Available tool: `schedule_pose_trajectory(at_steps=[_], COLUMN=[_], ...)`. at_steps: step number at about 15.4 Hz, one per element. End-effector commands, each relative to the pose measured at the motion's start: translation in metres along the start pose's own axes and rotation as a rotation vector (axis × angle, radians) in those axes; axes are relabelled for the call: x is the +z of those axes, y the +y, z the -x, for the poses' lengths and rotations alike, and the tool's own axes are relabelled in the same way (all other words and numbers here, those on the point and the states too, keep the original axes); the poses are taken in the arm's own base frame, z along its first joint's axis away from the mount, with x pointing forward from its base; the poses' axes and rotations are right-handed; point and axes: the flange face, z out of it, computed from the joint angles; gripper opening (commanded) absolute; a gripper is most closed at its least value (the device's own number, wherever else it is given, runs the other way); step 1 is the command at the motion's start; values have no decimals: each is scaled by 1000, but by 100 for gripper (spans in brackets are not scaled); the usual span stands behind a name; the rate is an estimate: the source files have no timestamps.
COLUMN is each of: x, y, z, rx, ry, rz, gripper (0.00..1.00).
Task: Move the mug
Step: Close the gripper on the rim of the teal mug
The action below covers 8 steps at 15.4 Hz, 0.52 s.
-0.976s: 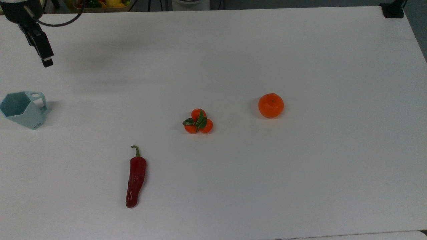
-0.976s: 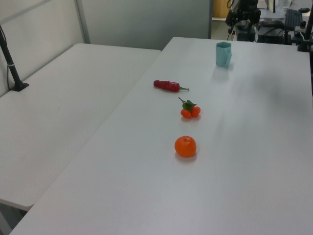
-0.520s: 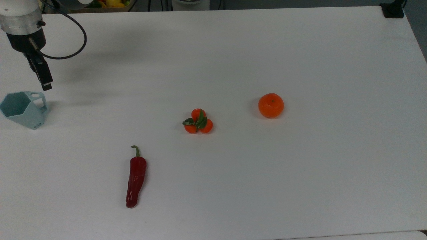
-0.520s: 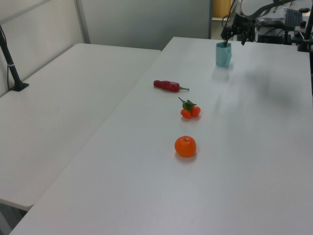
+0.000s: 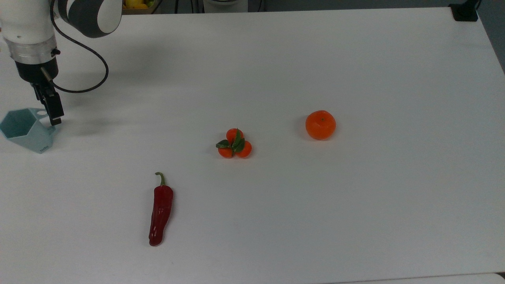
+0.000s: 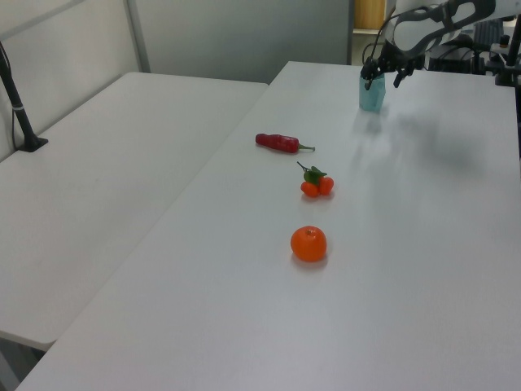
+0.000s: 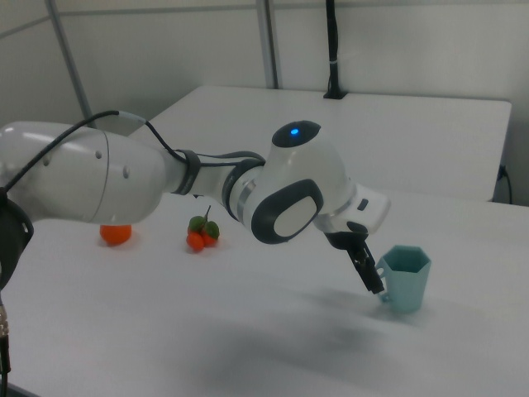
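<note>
Since a second ago our gripper (image 5: 55, 114) has dropped beside the mug (image 5: 24, 130) by the desk's (image 5: 276, 79) edge at the top view's left. We see the elbow bent low in the right view; the left view shows fingers (image 6: 367, 81) spread, holding nothing.

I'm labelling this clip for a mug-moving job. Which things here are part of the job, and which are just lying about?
Part of the job:
- the mug, upright on the table
- the gripper, down at the mug's handle

Lying about:
- the orange
- the cluster of small oranges with leaves
- the red chilli pepper
</note>
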Motion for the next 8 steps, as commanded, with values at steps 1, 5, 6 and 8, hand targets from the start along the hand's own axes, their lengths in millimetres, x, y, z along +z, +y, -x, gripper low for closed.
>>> schedule_pose_trajectory(at_steps=[1, 5, 6, 8], x=[12, 29, 31, 34], y=[5, 5, 5, 5], z=[0, 3, 4, 4], rx=[27, 23, 19, 21], ry=[29, 40, 39, 38], rz=[-11, -8, -6, -6], gripper=[99, 85, 82, 76])
